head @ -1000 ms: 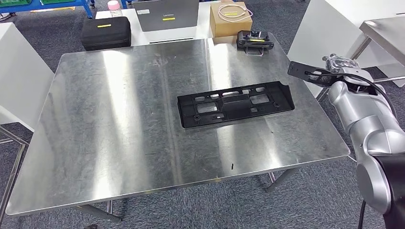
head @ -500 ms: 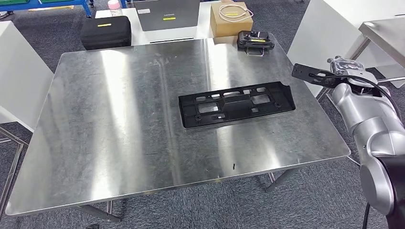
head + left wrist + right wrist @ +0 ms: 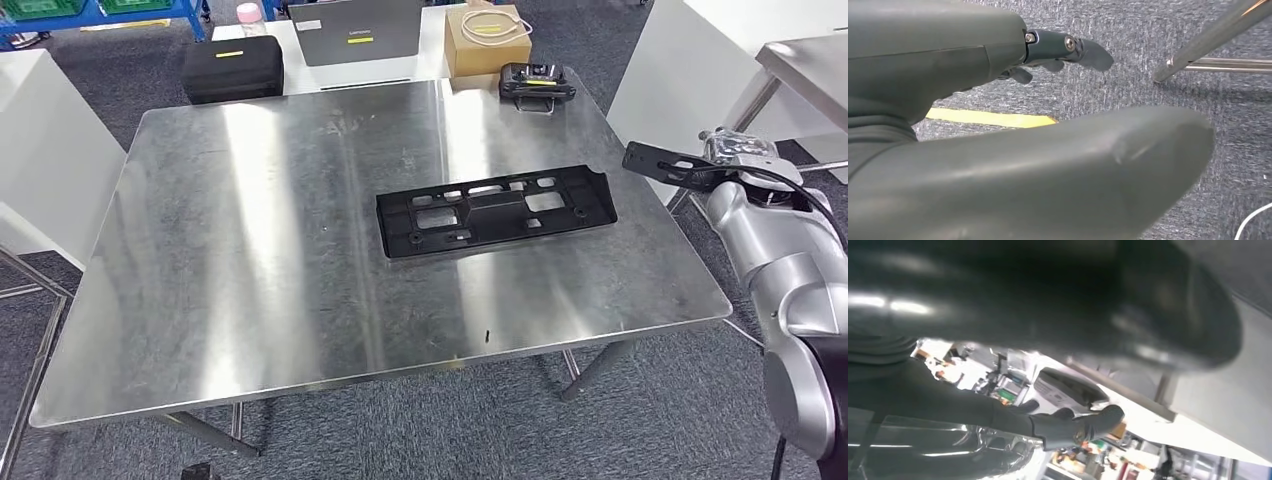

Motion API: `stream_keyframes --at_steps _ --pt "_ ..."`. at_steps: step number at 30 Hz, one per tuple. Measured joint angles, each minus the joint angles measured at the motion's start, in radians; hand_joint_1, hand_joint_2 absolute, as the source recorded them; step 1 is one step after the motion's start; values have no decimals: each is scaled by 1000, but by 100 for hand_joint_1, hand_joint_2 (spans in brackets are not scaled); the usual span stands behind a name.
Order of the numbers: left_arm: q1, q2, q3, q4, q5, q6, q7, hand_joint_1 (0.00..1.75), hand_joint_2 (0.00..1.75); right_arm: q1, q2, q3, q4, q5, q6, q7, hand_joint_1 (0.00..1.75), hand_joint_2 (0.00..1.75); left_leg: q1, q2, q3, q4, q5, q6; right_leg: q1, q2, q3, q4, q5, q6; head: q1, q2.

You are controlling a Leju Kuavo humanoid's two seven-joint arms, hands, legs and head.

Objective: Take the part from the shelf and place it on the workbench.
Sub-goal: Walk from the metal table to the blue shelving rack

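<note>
Carpet (image 3: 420, 440), grey and speckled, lies under the near edge of the steel bench (image 3: 250, 300). In the left wrist view the left hand (image 3: 998, 150) hangs over that carpet beside a yellow floor line (image 3: 990, 118) and a metal bench leg (image 3: 1208, 40); its thumb and dark fingers (image 3: 1068, 47) are apart and nothing lies in them. On the bench top, right of centre, the black part (image 3: 497, 212) lies flat, a long frame with cut-out windows, its long side running roughly along the bench's width. To the right, off the bench's right edge, the silver right arm (image 3: 780, 260) rises, and the right hand (image 3: 735, 150) at its end is just beyond the bench's side, apart from the part. In the right wrist view its dark fingers (image 3: 1073, 427) stretch out with nothing between them. At the far edge of the bench rests a small black device (image 3: 537, 82). Behind the bench stand a cardboard box (image 3: 485, 42) with a coiled cable on top, a grey laptop (image 3: 355, 30) and a black case (image 3: 233, 68).
</note>
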Motion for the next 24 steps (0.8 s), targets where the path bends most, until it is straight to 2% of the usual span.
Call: stream_keyframes --at_steps 1,2,3,5,6,7,8,9,11,12,13,15,17,18,19,21,22,23,24 --pt "1 1 0 0 0 0 0 0 0 0 2 0 0 1 1 0 0 0 2 -1 -8 7 -3 -4 -4 -1 -6 1 1 -11 -1 0" --pt "2 2 0 0 1 0 0 0 0 1 4 0 1 2 3 0 0 0 6 1 -18 22 -21 -9 -5 -1 -14 2 7 -23 -3 0" --pt "3 2 0 0 1 1 0 0 0 1 6 0 1 2 4 0 0 0 9 3 -32 55 -53 -15 -7 -2 -22 2 15 -35 -4 0" --pt "4 2 0 0 2 1 -1 0 0 1 8 0 1 3 6 0 0 0 13 7 -71 177 -148 -26 -2 -5 -37 3 28 -51 -5 0" --pt "4 2 0 0 2 1 -1 0 0 2 8 -1 1 4 6 0 0 0 14 8 -89 244 -185 -28 0 -6 -45 3 34 -54 -5 0" --pt "4 2 0 0 2 1 -1 0 0 3 8 -1 2 4 6 0 0 0 15 9 -94 289 -205 -28 3 -7 -52 3 39 -55 -5 0" --pt "4 2 0 0 2 1 0 0 0 4 8 -2 2 4 6 0 0 0 15 9 -82 298 -206 -26 5 -7 -59 4 45 -54 -5 0" --pt "5 2 0 0 2 1 0 0 0 5 7 -3 3 4 6 0 0 0 14 9 -47 263 -191 -21 8 -7 -65 4 50 -53 -5 0" --pt "4 3 0 0 1 3 0 0 0 4 7 -6 3 4 6 2 0 0 11 10 56 124 -159 -3 12 -7 -72 3 60 -49 -4 0" --pt "3 3 0 0 1 3 0 0 0 3 6 -8 3 5 6 2 0 0 7 11 94 68 -148 5 13 -9 -72 1 65 -45 -3 0" --pt "3 4 0 0 0 4 0 0 0 2 5 -9 3 5 6 4 0 0 3 12 115 34 -144 12 13 -11 -72 -2 71 -39 -4 0" --pt "2 4 0 0 -1 5 0 0 0 2 4 -10 4 6 6 5 0 0 -6 13 117 19 -133 19 11 -14 -71 -10 84 -24 -6 0" --pt "1 4 0 0 -2 6 0 0 0 2 1 -12 4 6 6 6 0 0 -2 16 119 -8 -109 29 15 -14 -80 -7 81 -17 -7 0" --pt "0 3 0 0 -2 6 0 0 0 0 -2 -13 4 6 6 6 0 0 0 17 117 -22 -94 35 17 -14 -93 15 62 -19 -4 0" --pt "-1 2 0 0 -2 6 0 0 0 -1 -7 -15 4 6 8 7 0 0 2 18 111 -33 -78 37 18 -14 -113 59 30 -25 -2 0" --pt "-2 0 0 0 -4 6 0 0 0 -1 -15 -16 6 6 10 8 0 0 0 17 87 -36 -58 38 16 -14 -160 190 -45 -32 1 0" --pt "-2 0 0 0 -4 5 0 0 0 0 -18 -16 7 6 12 8 0 0 0 17 74 -35 -49 36 15 -14 -175 244 -65 -28 2 0" --pt "-2 -1 0 0 -5 5 0 0 0 2 -19 -17 8 6 12 8 0 0 0 17 61 -34 -39 34 13 -14 -174 268 -68 -20 2 0" --pt "-2 -3 0 0 -5 4 0 0 0 3 -20 -17 9 7 12 8 0 0 0 17 48 -33 -30 31 11 -14 -153 254 -54 -7 3 0"
